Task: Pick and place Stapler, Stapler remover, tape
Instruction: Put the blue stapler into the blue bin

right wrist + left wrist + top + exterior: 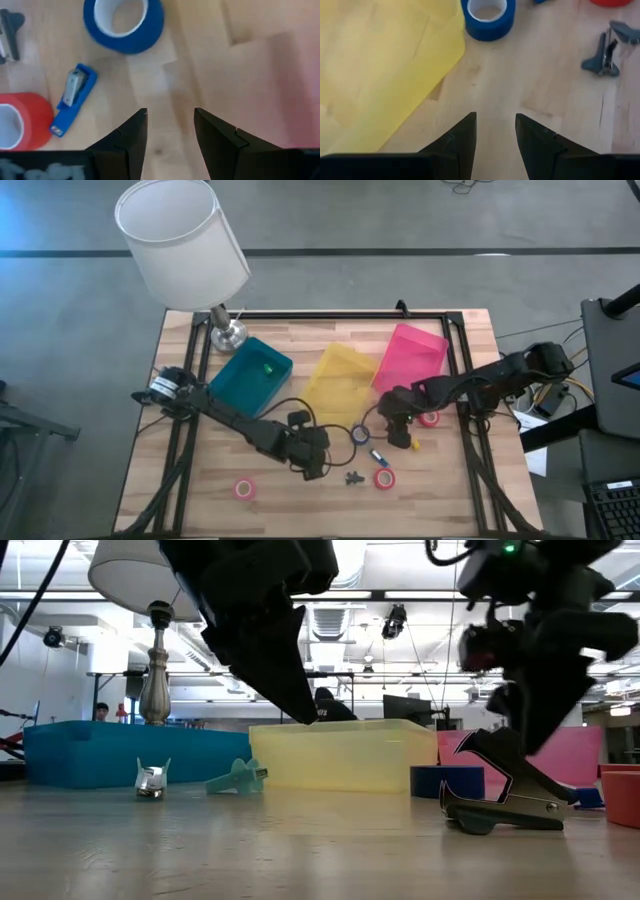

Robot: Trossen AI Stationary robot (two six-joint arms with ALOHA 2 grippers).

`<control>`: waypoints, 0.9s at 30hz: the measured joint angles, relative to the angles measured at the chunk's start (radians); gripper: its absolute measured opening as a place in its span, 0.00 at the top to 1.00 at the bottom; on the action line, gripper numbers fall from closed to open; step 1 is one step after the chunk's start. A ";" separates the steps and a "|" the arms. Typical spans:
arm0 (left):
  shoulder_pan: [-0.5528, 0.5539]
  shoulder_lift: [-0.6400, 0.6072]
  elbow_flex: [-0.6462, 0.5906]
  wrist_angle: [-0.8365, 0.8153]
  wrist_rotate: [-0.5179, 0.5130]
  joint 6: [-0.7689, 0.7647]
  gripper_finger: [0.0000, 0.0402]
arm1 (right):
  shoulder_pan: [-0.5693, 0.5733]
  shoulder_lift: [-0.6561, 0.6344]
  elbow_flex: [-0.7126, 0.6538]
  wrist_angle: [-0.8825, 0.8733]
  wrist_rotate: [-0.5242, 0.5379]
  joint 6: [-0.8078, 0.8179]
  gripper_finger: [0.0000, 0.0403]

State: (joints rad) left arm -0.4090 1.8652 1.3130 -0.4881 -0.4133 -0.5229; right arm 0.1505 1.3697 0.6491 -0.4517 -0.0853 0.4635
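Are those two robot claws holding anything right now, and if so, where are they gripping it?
Nothing is held. The left gripper and right gripper both have open fingers with only bare table between them.

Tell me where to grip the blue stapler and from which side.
Grip the blue stapler across its narrow width at mid-body, coming straight down from above. It lies flat on the table, long and slim, between the blue tape and red tape, so fingers should close across its long sides.

Grey floor (420,215) (ceiling lights (345,612) overhead)
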 joint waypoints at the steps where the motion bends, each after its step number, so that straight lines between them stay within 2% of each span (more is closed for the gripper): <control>1: -0.005 0.000 -0.003 0.000 0.000 0.004 0.65 | 0.015 0.000 -0.012 0.019 -0.001 0.025 0.60; 4: -0.019 0.000 -0.010 -0.001 0.000 0.005 0.65 | 0.064 0.000 -0.036 0.097 0.009 0.070 0.60; 9: -0.049 0.000 -0.010 0.000 0.000 0.005 0.65 | 0.176 0.000 -0.043 0.262 0.083 0.112 0.60; 17: -0.101 0.001 -0.010 0.000 -0.033 0.030 0.65 | 0.329 0.008 -0.023 0.302 0.272 0.238 0.60; 21: -0.116 0.001 -0.010 0.000 -0.093 0.032 0.65 | 0.364 0.058 -0.021 0.317 0.276 0.279 0.60; 27: -0.127 -0.019 -0.010 -0.028 -0.094 0.081 0.65 | 0.374 0.126 -0.012 0.298 0.242 0.290 0.60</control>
State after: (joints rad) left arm -0.5362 1.8463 1.3029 -0.5157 -0.5069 -0.4424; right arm 0.5247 1.4961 0.6373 -0.1535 0.1567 0.7536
